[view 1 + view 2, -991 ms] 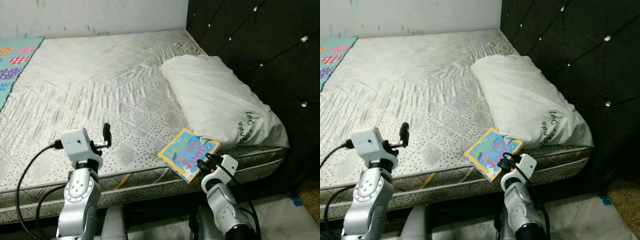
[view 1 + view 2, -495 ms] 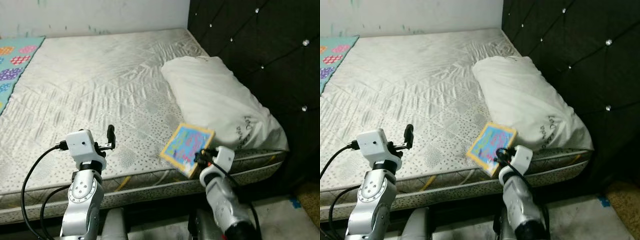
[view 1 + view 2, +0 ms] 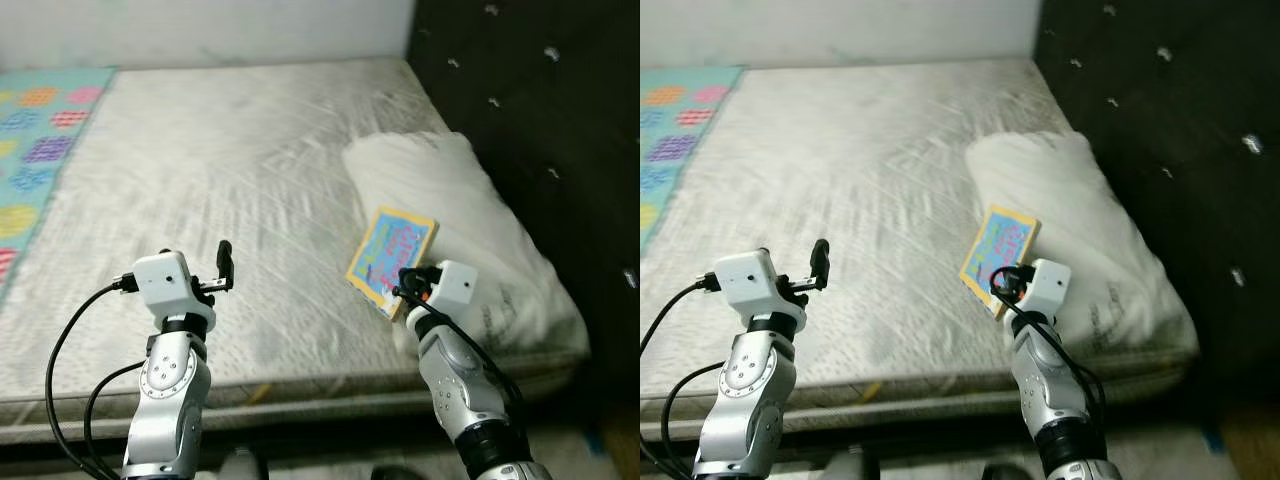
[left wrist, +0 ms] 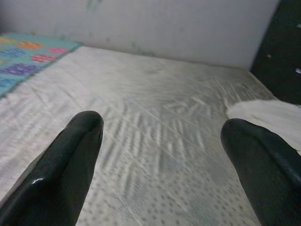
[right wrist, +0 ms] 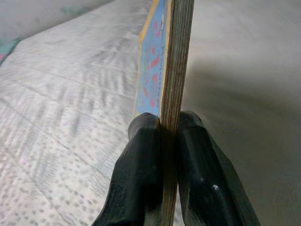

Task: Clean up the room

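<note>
Pinching only the near edge of the book (image 3: 391, 259), the right gripper (image 5: 162, 129) holds it tilted above the mattress (image 3: 200, 180), just left of the pillow (image 3: 470, 230). With that thin edge grip, the book could pivot or slip out. The left gripper (image 4: 160, 141), fingers apart, hovers empty over the near left.

1. Both eye views are smearing; the lettering on the book (image 3: 392, 259) cover is not resolving.
2. The right gripper (image 5: 163, 123) is covering the book's lower corner (fingers clamped on either face), and the picture's top edge is cutting the book off.
3. The book is hiding part of the pillow (image 3: 480, 240); print on the pillowcase is too blurred to read.
4. The patterned blanket (image 3: 40, 150) is running off the left edge.
5. The left gripper (image 4: 160, 136) fingers are leaving the frame at the bottom.
</note>
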Robot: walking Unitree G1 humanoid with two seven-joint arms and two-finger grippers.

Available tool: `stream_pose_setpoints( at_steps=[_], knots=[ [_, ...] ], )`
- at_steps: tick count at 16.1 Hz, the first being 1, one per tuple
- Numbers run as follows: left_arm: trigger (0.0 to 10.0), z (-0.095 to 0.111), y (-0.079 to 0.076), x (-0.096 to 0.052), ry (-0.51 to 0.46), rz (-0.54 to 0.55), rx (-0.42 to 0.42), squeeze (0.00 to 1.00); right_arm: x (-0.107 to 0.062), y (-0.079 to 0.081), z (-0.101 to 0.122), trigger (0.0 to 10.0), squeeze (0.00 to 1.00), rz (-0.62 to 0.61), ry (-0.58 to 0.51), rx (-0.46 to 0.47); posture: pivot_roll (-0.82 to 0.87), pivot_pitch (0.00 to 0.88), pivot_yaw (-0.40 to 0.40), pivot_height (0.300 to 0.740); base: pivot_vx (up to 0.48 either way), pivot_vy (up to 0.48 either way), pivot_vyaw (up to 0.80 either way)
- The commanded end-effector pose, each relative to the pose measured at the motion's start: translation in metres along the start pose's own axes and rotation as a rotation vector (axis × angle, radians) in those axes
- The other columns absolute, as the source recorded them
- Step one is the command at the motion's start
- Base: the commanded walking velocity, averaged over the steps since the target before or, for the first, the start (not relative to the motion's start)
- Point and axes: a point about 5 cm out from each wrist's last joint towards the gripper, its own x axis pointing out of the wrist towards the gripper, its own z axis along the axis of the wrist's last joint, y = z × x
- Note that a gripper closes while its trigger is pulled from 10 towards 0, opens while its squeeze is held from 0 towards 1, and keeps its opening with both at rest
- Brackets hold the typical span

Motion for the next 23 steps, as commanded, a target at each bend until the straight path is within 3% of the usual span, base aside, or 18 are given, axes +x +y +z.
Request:
stream_pose_setpoints(
  at_steps=[1,3,9,23],
  knots=[
    [10.0,0.001,0.001,0.0,-0.008,-0.009,0.02,0.0,0.004,0.073,0.101,10.0,0.0,0.286,-0.492,-0.376,0.09,0.0,0.013,0.74,0.0,0.0,0.0],
    [10.0,0.001,0.0,-0.001,-0.017,-0.026,0.052,0.0,0.005,0.068,0.101,10.0,0.0,0.27,-0.486,-0.373,0.08,0.0,0.019,0.74,0.0,0.0,0.0],
    [10.0,-0.004,0.0,-0.004,0.009,-0.028,0.028,0.0,0.004,0.051,0.097,10.0,0.0,0.185,-0.458,-0.365,0.07,0.0,0.029,0.74,0.0,0.0,0.0],
    [10.0,-0.008,-0.005,-0.002,0.027,-0.024,-0.028,0.0,0.005,0.047,0.1,10.0,0.0,0.176,-0.445,-0.354,0.04,0.0,0.018,0.74,0.0,0.0,0.0]
  ],
)
